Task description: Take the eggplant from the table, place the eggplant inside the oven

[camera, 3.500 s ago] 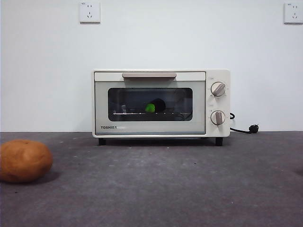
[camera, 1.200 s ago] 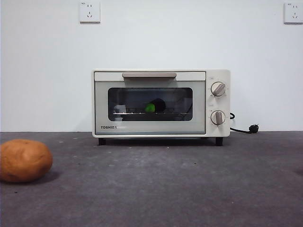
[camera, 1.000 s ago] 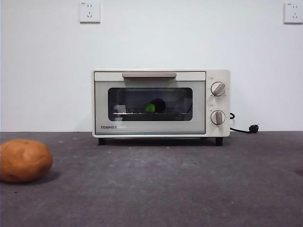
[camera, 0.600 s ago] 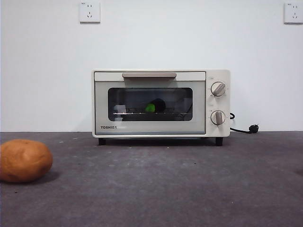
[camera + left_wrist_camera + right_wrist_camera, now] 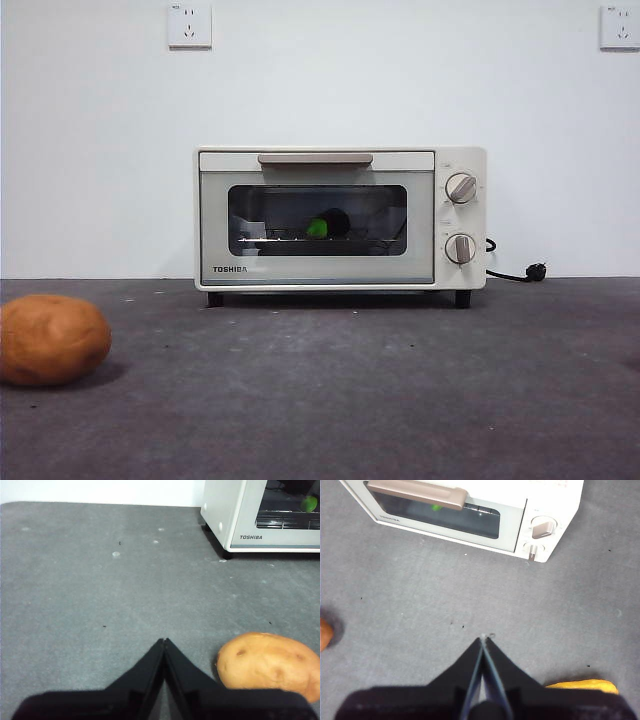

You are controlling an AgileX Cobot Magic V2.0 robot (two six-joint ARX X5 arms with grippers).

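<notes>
A small cream-white oven [image 5: 340, 218] is standing at the back of a dark grey, speckled table [image 5: 380, 390], close to a plain white wall [image 5: 100, 150]. Its door is sitting closed, with the beige handle bar [image 5: 315, 159] running across the top and two round knobs [image 5: 460, 188] stacked on the right side of the front. Through the dark glass window, the eggplant [image 5: 328, 224] is lying inside on the wire rack [image 5: 320, 240], its bright green cap facing the glass and its dark purple body reaching back into the shadow. A black power cord with a plug [image 5: 535, 271] is trailing out from behind the oven on the right. A round brown potato [image 5: 52, 339] is resting on the table near the front left edge, well apart from the oven. Neither arm is showing in the front view. In the left wrist view, the left gripper [image 5: 164, 641] is hanging above bare table with its two black jaws pressed together, tips touching and holding nothing, with the potato lying just beside it and the oven's corner farther off. In the right wrist view, the right gripper [image 5: 483, 640] is hovering above the table in front of the oven, jaws likewise pressed together and empty. A yellow-orange object [image 5: 582, 685] is peeking out beside this gripper, too hidden to identify.
</notes>
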